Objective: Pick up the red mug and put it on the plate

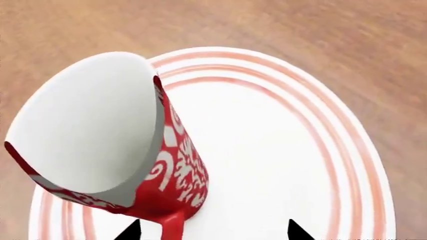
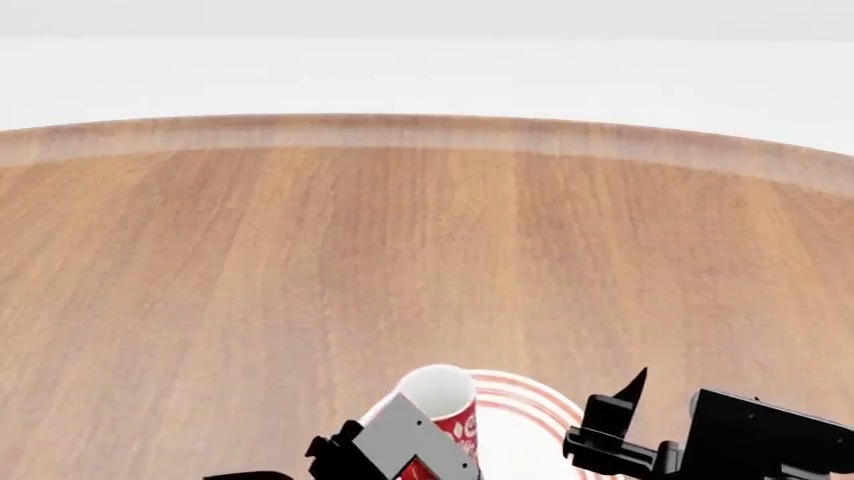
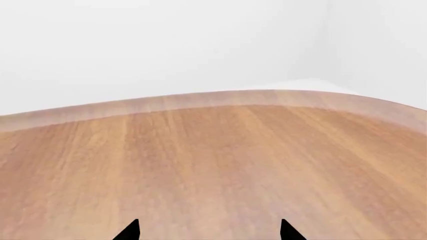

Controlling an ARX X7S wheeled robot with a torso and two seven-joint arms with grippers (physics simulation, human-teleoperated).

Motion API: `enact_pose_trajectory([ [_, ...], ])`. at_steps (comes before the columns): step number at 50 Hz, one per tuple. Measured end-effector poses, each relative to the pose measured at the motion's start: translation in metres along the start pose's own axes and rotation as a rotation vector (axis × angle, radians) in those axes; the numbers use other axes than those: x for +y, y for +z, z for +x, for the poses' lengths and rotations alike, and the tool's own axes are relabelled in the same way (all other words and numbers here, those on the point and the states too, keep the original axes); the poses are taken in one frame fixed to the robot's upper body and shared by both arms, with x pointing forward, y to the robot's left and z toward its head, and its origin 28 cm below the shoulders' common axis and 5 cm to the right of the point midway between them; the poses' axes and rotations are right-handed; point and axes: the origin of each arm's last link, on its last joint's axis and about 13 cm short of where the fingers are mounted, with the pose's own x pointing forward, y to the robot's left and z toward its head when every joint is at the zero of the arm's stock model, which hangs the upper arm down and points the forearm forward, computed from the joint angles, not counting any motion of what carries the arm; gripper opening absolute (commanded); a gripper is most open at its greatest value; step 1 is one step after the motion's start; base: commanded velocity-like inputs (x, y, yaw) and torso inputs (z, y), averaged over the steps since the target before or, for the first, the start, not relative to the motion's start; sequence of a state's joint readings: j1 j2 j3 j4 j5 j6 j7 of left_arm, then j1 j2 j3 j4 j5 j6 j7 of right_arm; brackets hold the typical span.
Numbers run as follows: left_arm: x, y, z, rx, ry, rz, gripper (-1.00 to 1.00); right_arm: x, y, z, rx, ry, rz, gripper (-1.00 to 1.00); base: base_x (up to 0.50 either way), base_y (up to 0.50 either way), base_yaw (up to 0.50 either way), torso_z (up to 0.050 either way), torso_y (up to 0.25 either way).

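Observation:
The red mug point(image 1: 180, 170), red with a white pattern and white inside, stands on the plate point(image 1: 280, 150), a white plate with red rings, toward one side of it. Its red handle point(image 1: 172, 227) points at my left gripper point(image 1: 213, 232). That gripper is open: its two dark fingertips point(image 1: 132, 231) stand wide apart with the handle between them, nearer one tip. In the head view the mug point(image 2: 447, 405) and plate point(image 2: 534, 410) sit at the bottom middle. My right gripper point(image 3: 208, 231) is open over bare wood, just right of the plate.
The round wooden table point(image 2: 400, 250) stretches away ahead of the plate to its far curved edge point(image 2: 427, 130). Beyond the edge is a plain white floor and wall. The right arm point(image 2: 747, 440) hangs at the bottom right of the head view.

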State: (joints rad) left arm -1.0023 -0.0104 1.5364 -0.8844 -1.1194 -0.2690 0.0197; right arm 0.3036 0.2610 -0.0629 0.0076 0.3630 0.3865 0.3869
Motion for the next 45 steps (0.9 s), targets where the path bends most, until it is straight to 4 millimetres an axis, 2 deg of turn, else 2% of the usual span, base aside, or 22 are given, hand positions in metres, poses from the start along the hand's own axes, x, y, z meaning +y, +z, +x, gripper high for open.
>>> enact_pose_trajectory([
  [22,0.002,-0.011,0.000,0.029,0.068,-0.002,1.00,0.001,0.000,0.000,0.001,0.003,0.002,1.00,0.00,0.00,0.00,0.000,0.000],
  [31,-0.005,-0.009,-0.003,-0.002,0.062,0.024,1.00,0.001,0.001,0.000,0.001,0.004,0.001,1.00,0.00,0.00,0.00,0.000,0.000],
  [37,-0.012,-0.004,-0.024,-0.049,0.044,0.029,1.00,0.002,0.001,0.000,0.001,0.005,-0.001,1.00,0.00,0.00,0.00,0.000,0.000],
  [45,-0.012,0.005,-0.074,-0.134,0.083,-0.014,1.00,0.004,0.003,-0.002,-0.003,0.008,-0.009,1.00,0.00,0.00,0.00,0.000,0.000],
])
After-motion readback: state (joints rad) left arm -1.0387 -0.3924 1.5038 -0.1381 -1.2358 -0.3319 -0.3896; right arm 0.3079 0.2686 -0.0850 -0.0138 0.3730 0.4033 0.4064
